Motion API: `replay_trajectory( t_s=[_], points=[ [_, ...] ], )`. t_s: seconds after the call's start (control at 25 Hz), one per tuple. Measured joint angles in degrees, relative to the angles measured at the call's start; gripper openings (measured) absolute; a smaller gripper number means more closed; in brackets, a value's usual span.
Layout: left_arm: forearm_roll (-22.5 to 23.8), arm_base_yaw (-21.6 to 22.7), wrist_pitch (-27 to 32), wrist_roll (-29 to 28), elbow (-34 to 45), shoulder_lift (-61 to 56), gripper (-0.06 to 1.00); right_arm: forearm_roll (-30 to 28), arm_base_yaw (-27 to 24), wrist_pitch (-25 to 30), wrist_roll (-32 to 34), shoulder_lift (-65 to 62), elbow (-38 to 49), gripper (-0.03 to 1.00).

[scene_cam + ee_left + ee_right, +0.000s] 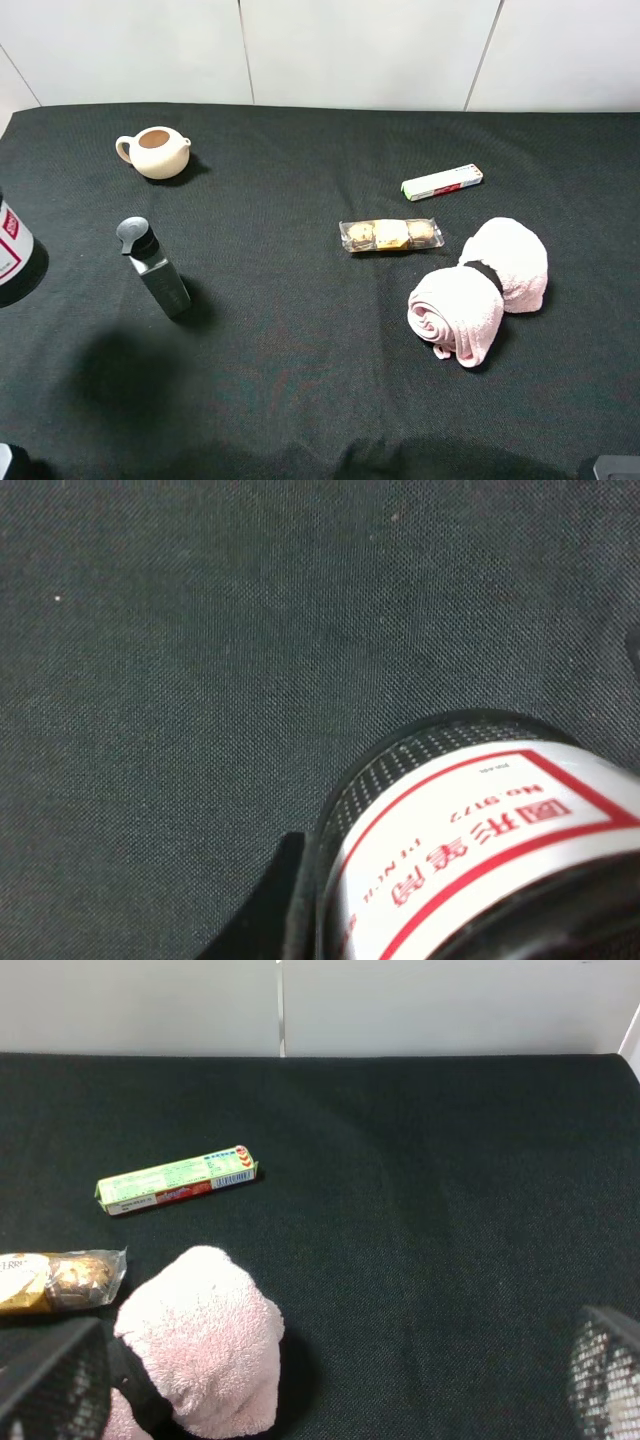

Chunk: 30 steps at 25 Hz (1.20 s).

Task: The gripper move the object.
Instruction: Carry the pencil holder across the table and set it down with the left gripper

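Note:
The black mesh pen cup (10, 250), with its white label edged in red, is held by my left gripper over the far left edge of the table, partly cut off by the exterior view. It fills the lower right of the left wrist view (480, 850) at close range. A dark finger (285, 905) lies against its side, and I cannot see the other finger or the grip. My right gripper (320, 1400) is open and empty above the cloth, with the pink towel roll (205, 1340) just ahead of its one finger.
On the black cloth are a cream teapot (156, 151), a dark grey square bottle (155, 268), a biscuit pack (391, 236), a green candy stick (442, 182) and two pink towel rolls (480, 285). A white wall is behind.

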Motion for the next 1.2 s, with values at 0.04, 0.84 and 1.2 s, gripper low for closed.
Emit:
replay_trajectory(
  t_s=[0.04, 0.84, 1.2],
  points=[
    [-0.1, 0.0, -0.3, 0.1, 0.0, 1.4, 0.17, 0.0, 0.0, 0.0, 0.0, 0.0, 0.0, 0.69],
    [-1.6, 0.0, -12.0, 0.3, 0.4, 15.9, 0.17, 0.0, 0.0, 0.0, 0.0, 0.0, 0.0, 0.69],
    [-1.6, 0.1, -16.5, -0.8, 3.0, 17.1, 0.17, 0.0, 0.0, 0.0, 0.0, 0.0, 0.0, 0.69]
  ],
)
